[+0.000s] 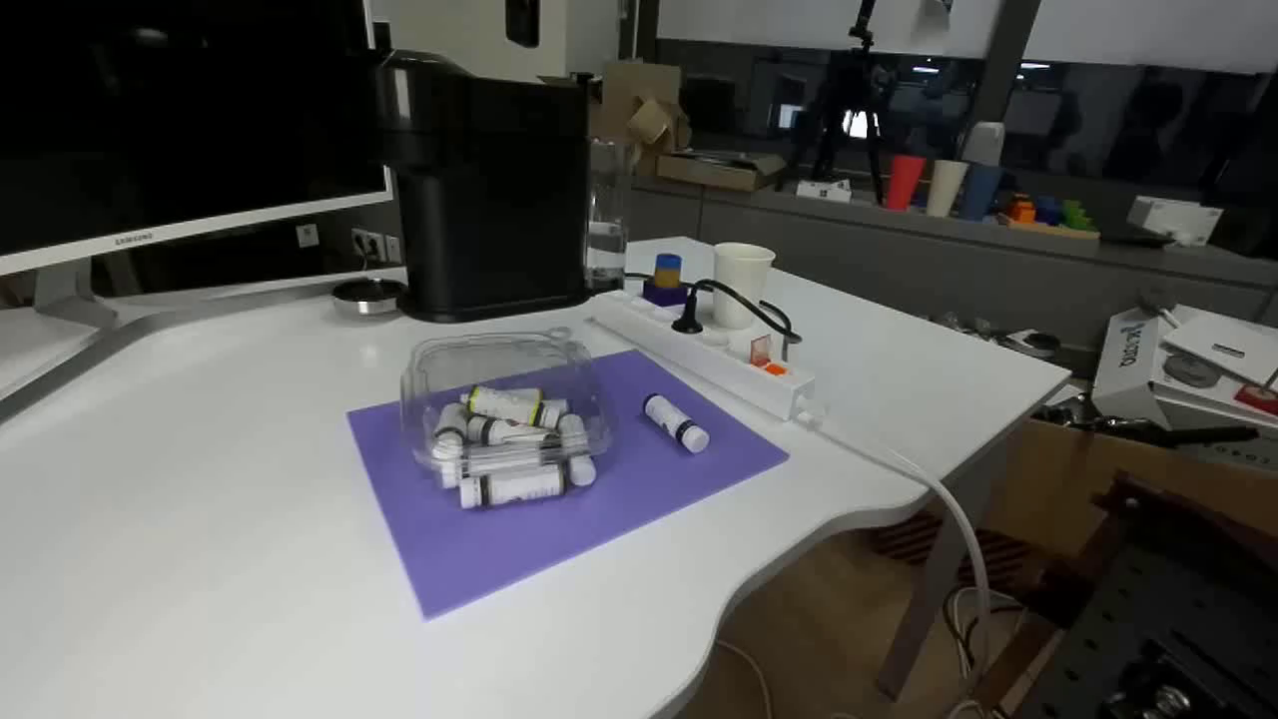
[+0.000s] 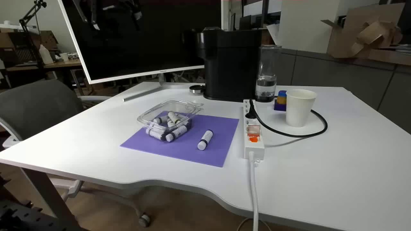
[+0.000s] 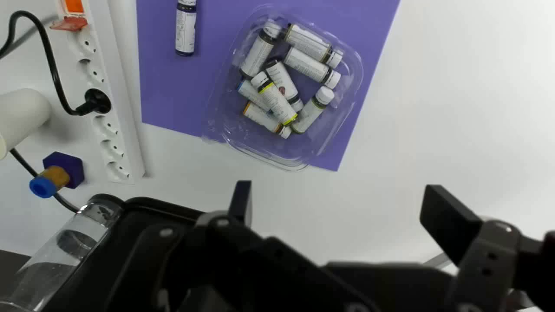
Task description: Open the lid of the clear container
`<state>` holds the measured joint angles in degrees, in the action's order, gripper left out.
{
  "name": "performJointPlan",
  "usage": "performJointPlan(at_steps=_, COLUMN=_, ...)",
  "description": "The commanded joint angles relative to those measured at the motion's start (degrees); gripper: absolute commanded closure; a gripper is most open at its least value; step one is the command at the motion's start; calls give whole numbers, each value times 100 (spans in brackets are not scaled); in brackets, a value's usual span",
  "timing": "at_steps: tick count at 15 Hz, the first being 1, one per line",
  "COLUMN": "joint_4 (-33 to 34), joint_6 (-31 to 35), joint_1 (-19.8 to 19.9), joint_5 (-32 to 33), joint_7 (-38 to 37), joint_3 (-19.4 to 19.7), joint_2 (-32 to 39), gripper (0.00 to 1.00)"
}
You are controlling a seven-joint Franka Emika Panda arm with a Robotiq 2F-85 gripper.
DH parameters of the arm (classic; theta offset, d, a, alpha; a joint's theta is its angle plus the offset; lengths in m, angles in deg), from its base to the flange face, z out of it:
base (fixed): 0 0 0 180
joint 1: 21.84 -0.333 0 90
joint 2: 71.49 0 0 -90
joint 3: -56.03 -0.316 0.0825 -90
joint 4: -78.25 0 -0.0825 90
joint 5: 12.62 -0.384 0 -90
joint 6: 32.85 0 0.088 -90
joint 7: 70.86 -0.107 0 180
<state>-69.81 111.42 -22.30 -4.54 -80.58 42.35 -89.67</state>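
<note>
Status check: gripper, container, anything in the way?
Gripper open, nothing held. Container holding bottles, can't tell if it's shut. Black machine nearby, possible obstacle.

In an exterior view, the matte black, angular, 2-finger gripper (image 2: 116, 25) is hanging in the air, its jointed, dark, narrow fingers (image 2: 94, 17) pointing down and its upper part being cut off by the frame. It is sitting there above the back part of the flat white worktop (image 2: 305, 176), well back from the wavy front edge. In the wrist view, the 2 fingers are standing wide apart above the worktop. Their 2 black, block-shaped pads (image 3: 451, 221) are facing each other across the gap, 1 looking nearly upright, the other slanting.
</note>
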Motion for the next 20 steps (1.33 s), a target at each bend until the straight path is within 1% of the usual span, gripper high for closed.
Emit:
performJointPlan(at_steps=1, joint_4=7, joint_6=-17, joint_1=-129, joint_5=60, joint_7=-40, joint_3=131, joint_2=7, gripper=0)
performJointPlan(at_steps=11, joint_4=7, joint_6=-17, joint_1=-129, joint_5=59, joint_7=-40, joint_3=131, joint_2=7, gripper=0)
performJointPlan(at_steps=12, joint_4=30, joint_6=-51, joint_1=-6, joint_5=257, joint_7=-224, joint_3=78, joint_2=28, gripper=0)
performJointPlan(at_steps=13, joint_4=50, joint_6=-65, joint_1=10, joint_5=285, joint_7=-199, joint_3=116, joint_2=59, gripper=0)
performJointPlan(at_steps=14, joint_4=77, joint_6=-39, joint_1=128, joint_5=463, joint_7=-308, joint_3=124, joint_2=98, gripper=0)
performJointPlan(at_steps=17, joint_4=176, joint_6=-13, joint_1=280, joint_5=512, joint_7=-157, joint_3=395, joint_2=296, gripper=0)
performJointPlan(at_steps=20, joint_4=325, joint_6=54, joint_1=241, joint_5=129, joint_7=473, joint_3=868, joint_2=612, gripper=0)
